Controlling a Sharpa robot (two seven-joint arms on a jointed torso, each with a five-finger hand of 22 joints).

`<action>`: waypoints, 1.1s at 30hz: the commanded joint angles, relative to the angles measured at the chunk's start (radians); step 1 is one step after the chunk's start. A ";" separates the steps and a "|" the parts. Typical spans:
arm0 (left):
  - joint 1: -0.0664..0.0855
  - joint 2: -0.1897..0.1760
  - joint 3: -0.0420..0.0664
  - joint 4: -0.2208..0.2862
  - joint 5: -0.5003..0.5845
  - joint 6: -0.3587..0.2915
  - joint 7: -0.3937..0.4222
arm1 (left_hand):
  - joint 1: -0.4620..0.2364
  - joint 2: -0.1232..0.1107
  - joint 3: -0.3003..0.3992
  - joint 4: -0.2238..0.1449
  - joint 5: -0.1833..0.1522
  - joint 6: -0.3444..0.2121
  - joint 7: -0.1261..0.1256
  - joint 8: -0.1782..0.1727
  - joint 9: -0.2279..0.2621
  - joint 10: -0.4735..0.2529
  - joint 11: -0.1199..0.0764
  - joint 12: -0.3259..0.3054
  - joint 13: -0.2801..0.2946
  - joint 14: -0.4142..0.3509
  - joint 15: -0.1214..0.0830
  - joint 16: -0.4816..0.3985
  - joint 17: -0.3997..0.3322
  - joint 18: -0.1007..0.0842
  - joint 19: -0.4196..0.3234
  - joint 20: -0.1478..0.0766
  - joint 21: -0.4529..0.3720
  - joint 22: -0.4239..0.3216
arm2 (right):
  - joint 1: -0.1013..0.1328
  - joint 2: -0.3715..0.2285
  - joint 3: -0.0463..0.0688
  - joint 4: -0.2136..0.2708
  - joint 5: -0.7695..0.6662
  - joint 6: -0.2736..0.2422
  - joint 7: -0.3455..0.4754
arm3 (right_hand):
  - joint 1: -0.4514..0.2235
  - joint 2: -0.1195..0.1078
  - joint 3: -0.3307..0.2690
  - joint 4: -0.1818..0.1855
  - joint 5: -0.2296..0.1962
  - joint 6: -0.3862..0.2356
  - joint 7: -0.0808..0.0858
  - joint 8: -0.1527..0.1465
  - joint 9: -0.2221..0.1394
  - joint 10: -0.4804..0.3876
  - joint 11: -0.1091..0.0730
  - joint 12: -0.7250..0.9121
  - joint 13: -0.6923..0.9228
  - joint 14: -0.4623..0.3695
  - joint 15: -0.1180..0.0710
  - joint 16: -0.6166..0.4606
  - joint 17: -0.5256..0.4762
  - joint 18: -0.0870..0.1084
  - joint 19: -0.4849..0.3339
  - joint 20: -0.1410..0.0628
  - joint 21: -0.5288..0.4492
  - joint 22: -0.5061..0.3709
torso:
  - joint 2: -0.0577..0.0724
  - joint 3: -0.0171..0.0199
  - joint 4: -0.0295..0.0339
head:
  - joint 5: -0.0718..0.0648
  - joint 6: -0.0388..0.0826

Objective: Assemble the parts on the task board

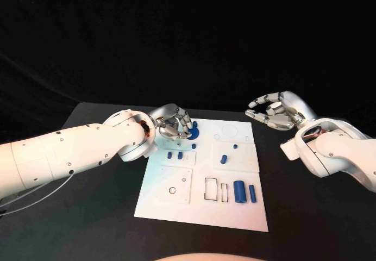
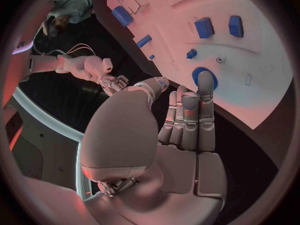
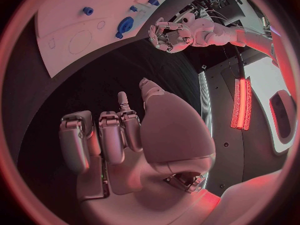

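The white task board (image 1: 204, 209) lies mid-table, also seen in the left wrist view (image 2: 256, 60) and the right wrist view (image 3: 75, 40). A blue gear (image 1: 193, 132) (image 2: 203, 77) (image 3: 125, 24) sits near the board's far left corner. My left hand (image 1: 174, 122) (image 2: 187, 120) hovers over that corner with fingers stretched side by side, tips at the gear's edge, holding nothing. My right hand (image 1: 274, 111) (image 3: 125, 135) hangs above the black table off the board's far right, fingers loosely curled and empty.
Other blue parts on the board: a small peg (image 1: 193, 145), two short blocks (image 1: 175, 155), an oblong piece (image 1: 224, 159), and two cylinders (image 1: 246, 192) near the front right. Empty outlined recesses (image 1: 214, 189) lie beside the cylinders.
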 commanded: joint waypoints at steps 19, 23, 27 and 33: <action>-0.027 0.097 -0.005 -0.084 -0.533 0.154 0.011 | 0.017 -0.026 -0.027 0.018 -0.008 0.058 -0.032 -0.084 -0.125 0.004 -0.015 -0.131 -0.183 0.169 -0.016 0.214 0.131 -0.052 0.220 -0.014 0.318 0.362 | -0.007 0.006 0.000 -0.003 -0.009 0.009 0.012 | -0.005 -0.002 0.001 -0.001 0.002 -0.001 -0.002 0.007 -0.002 -0.013 0.001 -0.009 0.124 0.089 -0.006 -0.007 0.203 -0.012 0.098 -0.006 -0.001 0.257 | 0.000 0.0002 -0.0008 | -0.005 0.003; -0.028 0.114 -0.006 -0.100 -0.549 0.181 -0.004 | 0.018 -0.025 -0.030 0.020 -0.008 0.062 -0.035 -0.092 -0.134 0.000 -0.015 -0.143 -0.197 0.185 -0.017 0.233 0.147 -0.059 0.239 -0.014 0.350 0.400 | -0.007 0.007 0.000 -0.003 -0.009 0.009 0.012 | -0.005 -0.002 0.001 -0.001 0.002 -0.001 -0.002 0.007 -0.002 -0.013 0.001 -0.009 0.124 0.089 -0.006 -0.007 0.203 -0.012 0.098 -0.006 -0.001 0.257 | 0.001 0.0006 -0.0010 | -0.004 0.002; -0.028 0.130 -0.006 -0.116 -0.557 0.199 -0.014 | 0.025 -0.021 -0.027 0.020 -0.007 0.072 -0.037 -0.096 -0.141 0.008 -0.017 -0.150 -0.209 0.199 -0.020 0.248 0.160 -0.064 0.253 -0.016 0.375 0.429 | -0.007 0.008 0.000 -0.003 -0.009 0.009 0.012 | -0.005 -0.002 0.001 -0.001 0.002 -0.001 -0.002 0.007 -0.002 -0.013 0.001 -0.009 0.124 0.089 -0.006 -0.007 0.203 -0.012 0.098 -0.006 -0.001 0.257 | 0.001 0.0008 -0.0009 | -0.005 0.001; -0.028 0.143 -0.006 -0.125 -0.560 0.200 -0.019 | 0.033 -0.013 -0.017 0.021 -0.006 0.087 -0.038 -0.099 -0.148 0.024 -0.018 -0.154 -0.221 0.212 -0.020 0.261 0.170 -0.069 0.265 -0.016 0.395 0.453 | -0.008 0.009 0.000 -0.002 -0.009 0.009 0.012 | -0.005 -0.002 0.001 -0.001 0.002 -0.001 -0.002 0.007 -0.002 -0.013 0.001 -0.009 0.124 0.089 -0.006 -0.007 0.203 -0.012 0.098 -0.006 -0.001 0.257 | 0.001 0.0012 -0.0005 | -0.006 0.000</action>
